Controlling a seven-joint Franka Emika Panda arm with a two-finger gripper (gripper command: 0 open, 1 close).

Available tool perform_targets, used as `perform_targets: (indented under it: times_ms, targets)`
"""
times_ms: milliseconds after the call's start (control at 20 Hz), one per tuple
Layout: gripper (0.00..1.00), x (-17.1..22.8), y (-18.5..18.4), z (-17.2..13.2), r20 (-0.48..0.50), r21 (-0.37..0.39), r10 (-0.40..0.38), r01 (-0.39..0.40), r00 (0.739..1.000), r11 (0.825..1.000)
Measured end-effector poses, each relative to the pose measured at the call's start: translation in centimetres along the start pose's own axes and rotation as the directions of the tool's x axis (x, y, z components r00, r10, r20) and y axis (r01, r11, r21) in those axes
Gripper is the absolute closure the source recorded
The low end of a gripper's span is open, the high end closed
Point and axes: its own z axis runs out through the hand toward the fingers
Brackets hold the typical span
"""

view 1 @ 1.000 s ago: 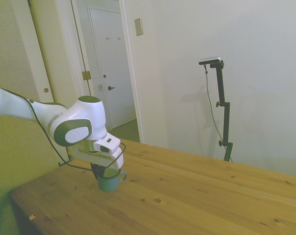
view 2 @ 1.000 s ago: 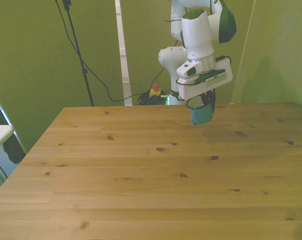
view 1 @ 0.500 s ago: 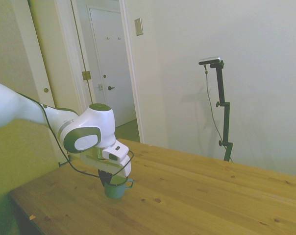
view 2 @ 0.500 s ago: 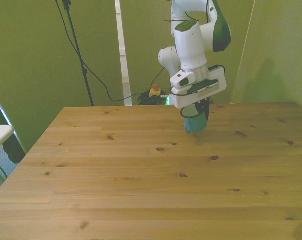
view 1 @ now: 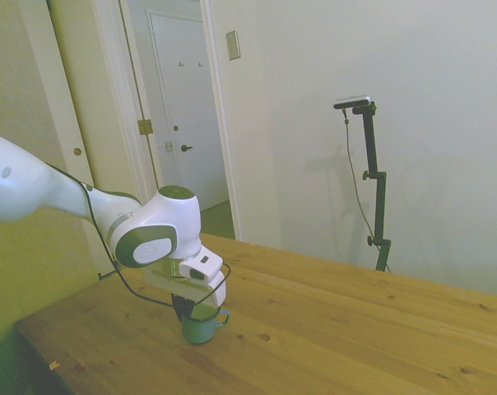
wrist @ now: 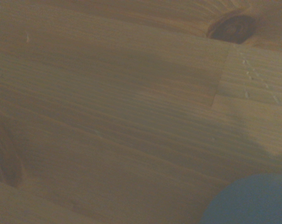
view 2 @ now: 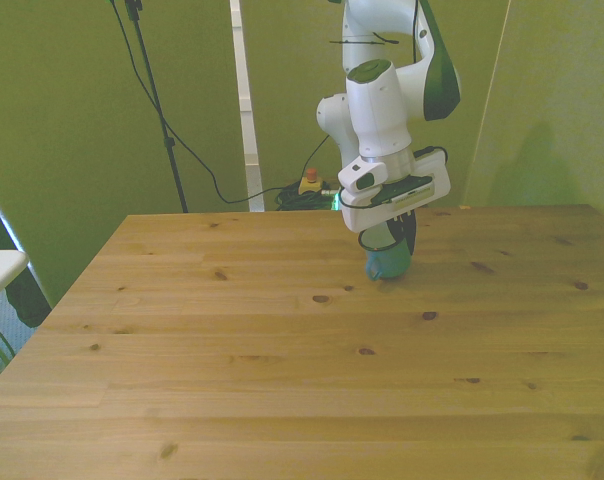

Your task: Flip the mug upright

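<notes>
The small teal-green mug with a loop handle is now held slightly tilted, mouth up, just at the top of the wooden plank table; a second ago it hung tilted above the boards, nearer the table's far edge. The white arm's two-finger gripper has come down with it, its dark fingers pinching the mug's rim.

The wrist view shows a blurred teal patch of the mug over the planks.

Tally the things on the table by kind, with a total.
Mugs: 1, the teal mug, mouth up, under the gripper
Other loose things: 0
Total: 1
</notes>
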Motion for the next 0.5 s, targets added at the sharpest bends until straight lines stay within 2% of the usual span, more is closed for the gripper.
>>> perform_targets:
  times_ms: [500]
  targets:
    - [0.0,0.19,0.15,0.53,0.005,0.002,0.01,-0.01,1.0,1.0]
